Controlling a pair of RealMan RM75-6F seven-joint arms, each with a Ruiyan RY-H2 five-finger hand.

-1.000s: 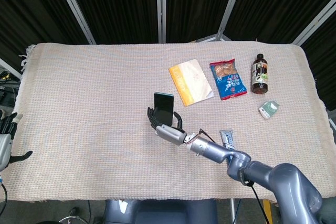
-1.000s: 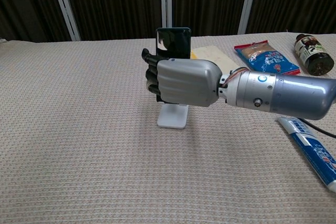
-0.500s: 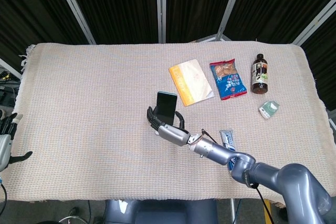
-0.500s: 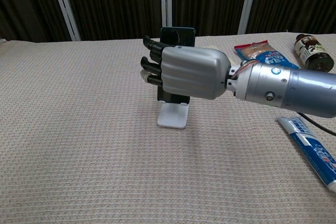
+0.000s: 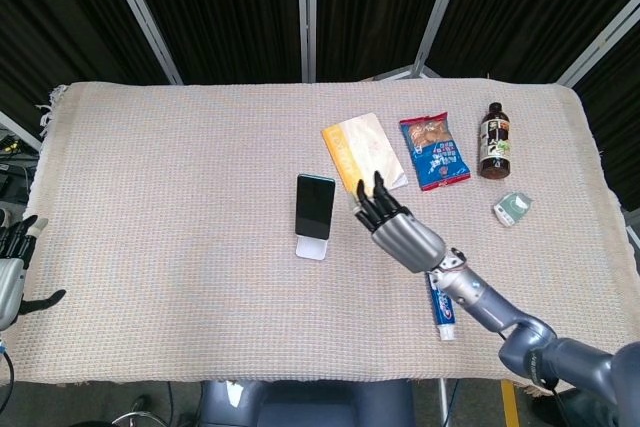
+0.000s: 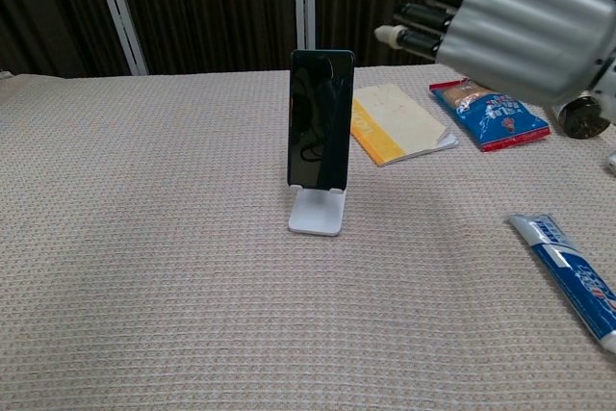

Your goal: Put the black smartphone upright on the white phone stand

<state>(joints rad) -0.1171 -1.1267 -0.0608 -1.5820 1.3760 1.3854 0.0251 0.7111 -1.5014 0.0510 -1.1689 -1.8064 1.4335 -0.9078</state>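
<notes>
The black smartphone (image 5: 314,204) (image 6: 320,118) stands upright on the white phone stand (image 5: 311,248) (image 6: 317,212) near the middle of the table. My right hand (image 5: 395,225) (image 6: 510,26) floats to the right of the phone, raised above the table, fingers apart, holding nothing and touching nothing. At the left edge of the head view my left hand (image 5: 12,267) hangs beside the table, fingers spread and empty.
A yellow booklet (image 5: 364,156) (image 6: 400,123), a blue snack bag (image 5: 434,151) (image 6: 490,114) and a dark bottle (image 5: 495,141) lie at the back right. A small green packet (image 5: 514,207) and a toothpaste tube (image 5: 441,307) (image 6: 571,276) lie on the right.
My right hand has let go of the phone and drawn back to the right and upward. The phone stays upright on the stand. The left hand has not moved.
</notes>
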